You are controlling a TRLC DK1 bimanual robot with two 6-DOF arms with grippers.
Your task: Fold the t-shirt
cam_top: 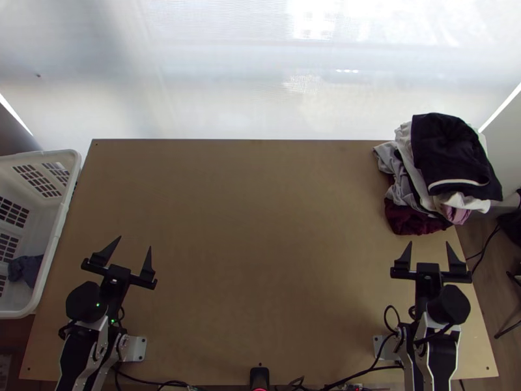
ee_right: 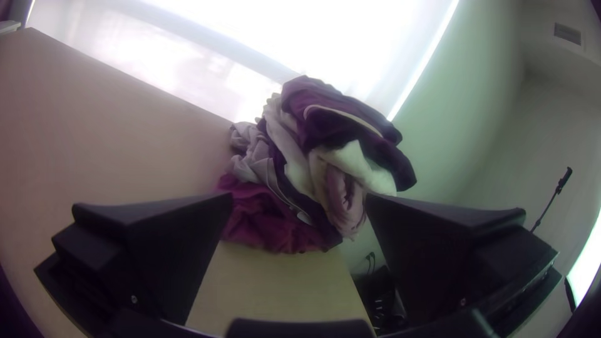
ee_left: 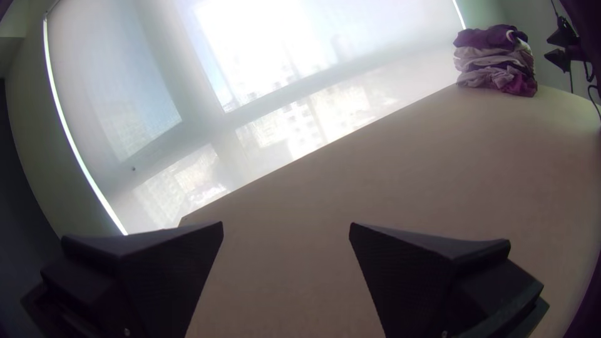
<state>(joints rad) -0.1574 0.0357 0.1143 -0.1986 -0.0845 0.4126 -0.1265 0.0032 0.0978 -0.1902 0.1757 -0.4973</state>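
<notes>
Clothes pile [cam_top: 449, 153], 1, lies just beyond the right gripper [cam_top: 428, 243], nearer of 2, spread wide and holding nothing.

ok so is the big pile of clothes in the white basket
No, the pile of clothes lies on the table at its far right corner, and the white basket stands by the left edge.
</notes>
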